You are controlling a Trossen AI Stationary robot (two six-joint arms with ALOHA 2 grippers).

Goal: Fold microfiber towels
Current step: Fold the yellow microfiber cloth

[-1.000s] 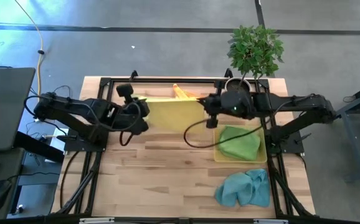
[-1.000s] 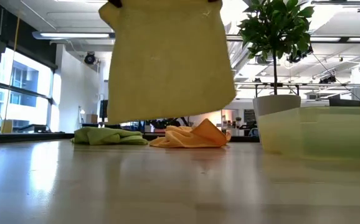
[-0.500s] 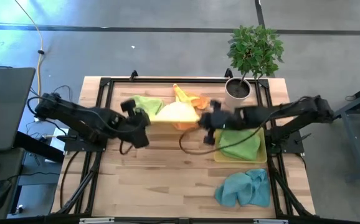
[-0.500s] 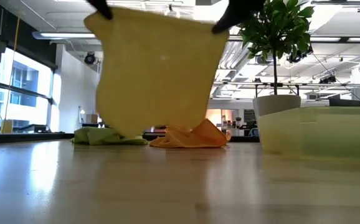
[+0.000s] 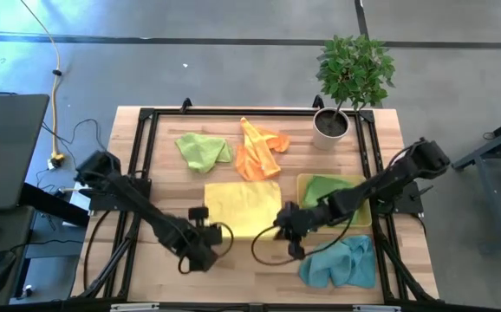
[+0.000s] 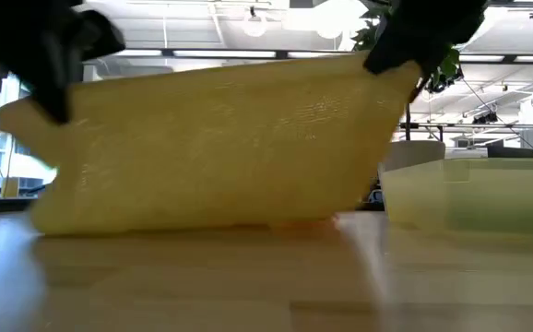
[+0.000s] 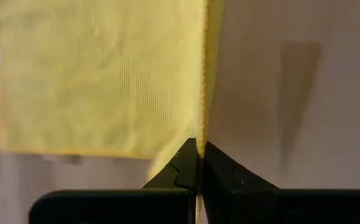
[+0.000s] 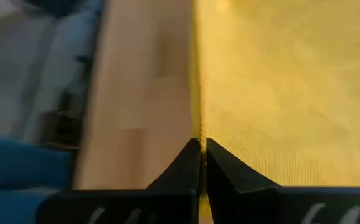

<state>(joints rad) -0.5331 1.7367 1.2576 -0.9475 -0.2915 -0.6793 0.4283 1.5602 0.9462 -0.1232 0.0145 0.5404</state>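
Spread step: left gripper [image 5: 205, 244] and right gripper [image 5: 287, 227] each pinch a near corner of the yellow towel [image 5: 242, 206], fingers clamped, draping it onto the table [image 5: 233, 269]; next probably lay flat, release, then fold.

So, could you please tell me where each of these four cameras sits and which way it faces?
High view: overhead, looking straight down; both dark arms, the left end effector, the right end effector, the soft yellow microfiber towel.
Low view: table height, looking level across; yellow towel hanging.
Left wrist view: on the left arm; shut fingers pinching the towel's edge.
Right wrist view: on the right arm; shut fingers pinching the opposite corner.
All four share the towel.
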